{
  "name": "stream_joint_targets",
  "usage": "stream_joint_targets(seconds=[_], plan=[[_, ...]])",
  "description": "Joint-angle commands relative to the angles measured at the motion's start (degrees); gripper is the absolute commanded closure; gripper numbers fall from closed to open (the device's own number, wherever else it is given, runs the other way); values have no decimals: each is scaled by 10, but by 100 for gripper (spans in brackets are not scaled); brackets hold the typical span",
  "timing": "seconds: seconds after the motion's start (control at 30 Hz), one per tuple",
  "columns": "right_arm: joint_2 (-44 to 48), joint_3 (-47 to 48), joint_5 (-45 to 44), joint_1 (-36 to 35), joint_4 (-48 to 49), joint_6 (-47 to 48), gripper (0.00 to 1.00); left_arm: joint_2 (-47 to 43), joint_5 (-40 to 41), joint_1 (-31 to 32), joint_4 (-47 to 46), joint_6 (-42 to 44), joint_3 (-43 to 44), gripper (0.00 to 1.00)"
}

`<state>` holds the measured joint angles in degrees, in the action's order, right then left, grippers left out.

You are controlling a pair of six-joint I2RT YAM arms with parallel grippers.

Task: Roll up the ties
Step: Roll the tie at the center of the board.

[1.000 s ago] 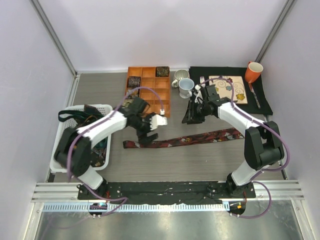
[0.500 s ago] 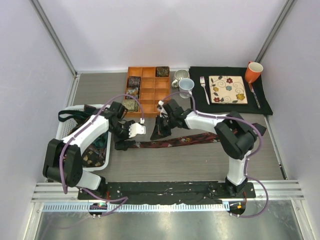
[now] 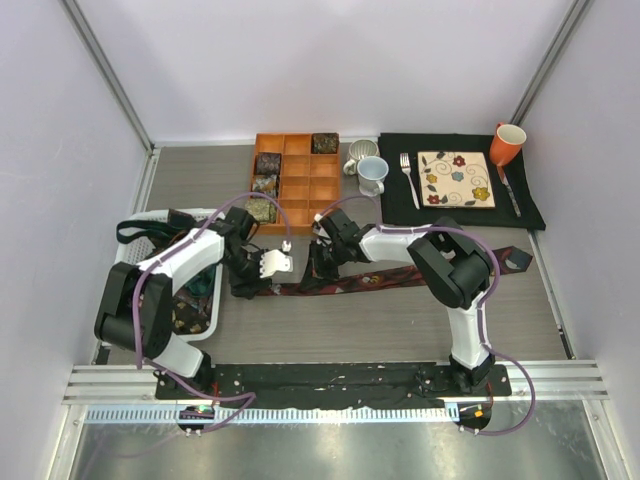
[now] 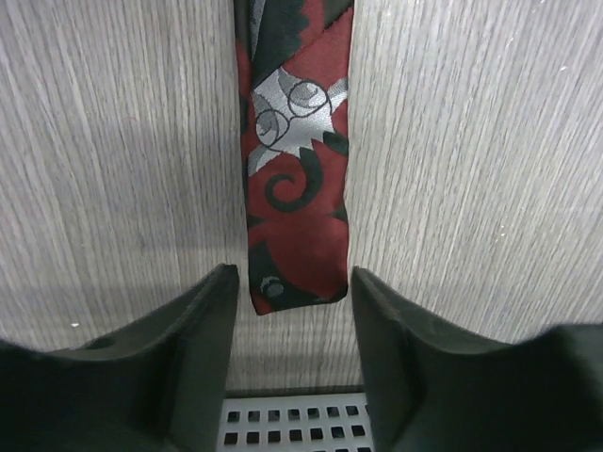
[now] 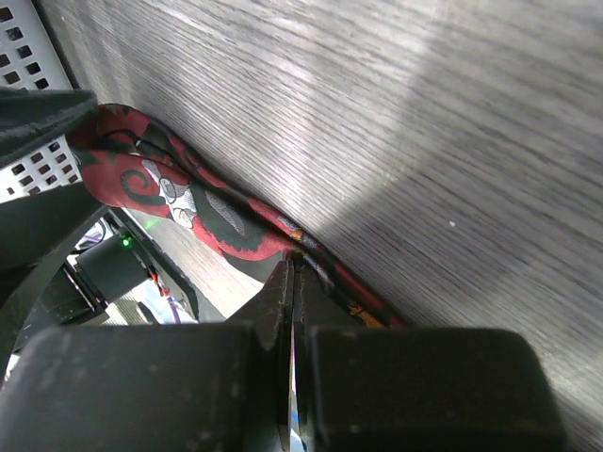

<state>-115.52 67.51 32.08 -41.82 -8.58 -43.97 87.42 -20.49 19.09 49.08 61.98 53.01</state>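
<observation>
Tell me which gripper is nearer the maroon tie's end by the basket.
Left. The left gripper straddles that tie end; the right gripper pinches the tie farther along.

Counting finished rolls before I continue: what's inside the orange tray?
Four rolled ties: three down the orange tray's left column, one in its far right corner. The left arm and right arm hide part of the nearest row.

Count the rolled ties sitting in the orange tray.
4. A corner roll sits far right in the orange tray. Three more run down its left column: second-row roll, third-row roll, nearest-row roll. The left arm overlaps the near edge, so more may be hidden.
</observation>
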Motion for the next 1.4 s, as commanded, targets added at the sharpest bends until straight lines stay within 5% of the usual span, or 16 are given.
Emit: stream_joint_targets(seconds=[0.0, 0.27, 0.53, 0.77, 0.97, 1.37], plan=[[-15, 12, -20, 0, 10, 5, 99, 0, -16, -3, 3, 11, 9, 55], [-11, 17, -23, -1, 6, 10, 98, -44, -138, 16, 59, -46, 78, 64], [22, 26, -18, 3, 8, 6, 93, -6, -127, 96, -30, -141, 93, 64], [92, -6, -19, 32, 15, -12, 78, 29, -123, 106, -71, -170, 97, 64], [133, -61, 12, 44, 100, -45, 61, 54, -122, 113, -109, -186, 90, 64], [81, -120, 63, 40, 263, -125, 56, 56, -139, 118, -137, -198, 76, 65]])
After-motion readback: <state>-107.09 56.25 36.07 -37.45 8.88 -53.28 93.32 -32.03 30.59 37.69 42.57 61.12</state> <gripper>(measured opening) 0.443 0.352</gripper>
